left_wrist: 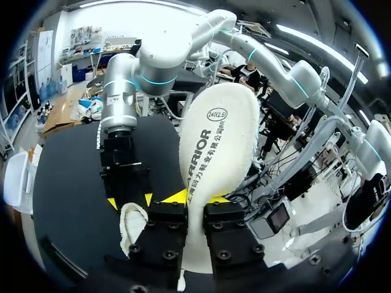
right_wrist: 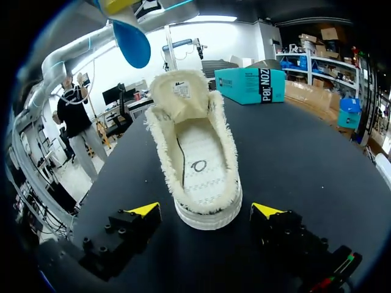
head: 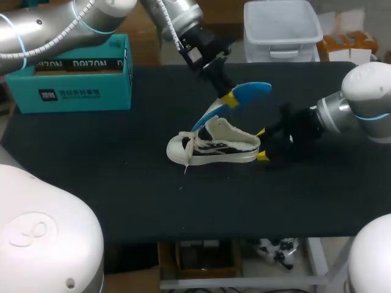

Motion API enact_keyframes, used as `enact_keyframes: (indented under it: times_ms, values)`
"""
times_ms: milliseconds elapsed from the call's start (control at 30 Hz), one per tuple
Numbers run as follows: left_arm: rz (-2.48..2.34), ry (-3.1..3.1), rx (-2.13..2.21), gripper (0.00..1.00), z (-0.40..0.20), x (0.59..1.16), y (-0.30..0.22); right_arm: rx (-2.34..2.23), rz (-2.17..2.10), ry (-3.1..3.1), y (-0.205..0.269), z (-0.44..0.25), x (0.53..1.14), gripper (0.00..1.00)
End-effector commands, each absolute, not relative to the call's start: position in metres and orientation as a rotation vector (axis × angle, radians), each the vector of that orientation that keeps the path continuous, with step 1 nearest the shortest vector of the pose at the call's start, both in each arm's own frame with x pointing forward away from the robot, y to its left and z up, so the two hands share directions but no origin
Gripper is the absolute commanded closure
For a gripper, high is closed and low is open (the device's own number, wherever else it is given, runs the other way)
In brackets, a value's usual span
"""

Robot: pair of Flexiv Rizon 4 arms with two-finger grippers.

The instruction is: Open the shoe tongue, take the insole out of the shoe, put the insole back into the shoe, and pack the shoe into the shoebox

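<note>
**Insole out, shoe on the table**

My left gripper (left_wrist: 183, 198) pinches the insole (left_wrist: 214, 140), dark print on its pale top face. My right gripper (right_wrist: 206, 210) stands wide around the shoe (right_wrist: 195, 159) heel, not touching. Farther back, the teal shoebox (head: 79, 76) carries lettering.

A robotics lab: the left arm (head: 49, 24) and right arm (head: 361, 97), silver with blue-ringed joints, stand over one black tabletop (head: 91, 183).

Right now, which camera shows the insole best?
The left wrist view: the insole fills it, white top face out, pinched in the left end effector. The head view shows its blue face above the shoe; the right wrist view only a blue tip.
</note>
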State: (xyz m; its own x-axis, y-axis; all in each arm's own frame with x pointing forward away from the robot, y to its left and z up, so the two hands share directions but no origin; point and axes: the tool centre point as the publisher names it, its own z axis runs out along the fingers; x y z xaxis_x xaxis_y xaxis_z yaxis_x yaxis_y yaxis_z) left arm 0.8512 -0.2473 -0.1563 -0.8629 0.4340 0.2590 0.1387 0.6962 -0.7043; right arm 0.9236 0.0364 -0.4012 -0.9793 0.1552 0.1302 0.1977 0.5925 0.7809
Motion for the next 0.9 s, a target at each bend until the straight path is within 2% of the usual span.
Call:
enact_keyframes:
  times_ms: [33,500,900]
  values:
    - [1.016,-2.451,-0.481,1.00,-0.148,0.855,-0.231,-0.323,-1.191,-2.855,0.026,-0.362,0.912,0.00]
    - [1.143,-2.309,-0.505,1.00,-0.138,0.868,-0.146,-0.361,-0.746,-2.940,0.042,-0.307,0.937,0.00]
    - [1.198,-2.350,-0.392,1.00,-0.143,0.870,-0.095,-0.309,-0.558,-2.990,0.079,-0.310,0.963,0.00]
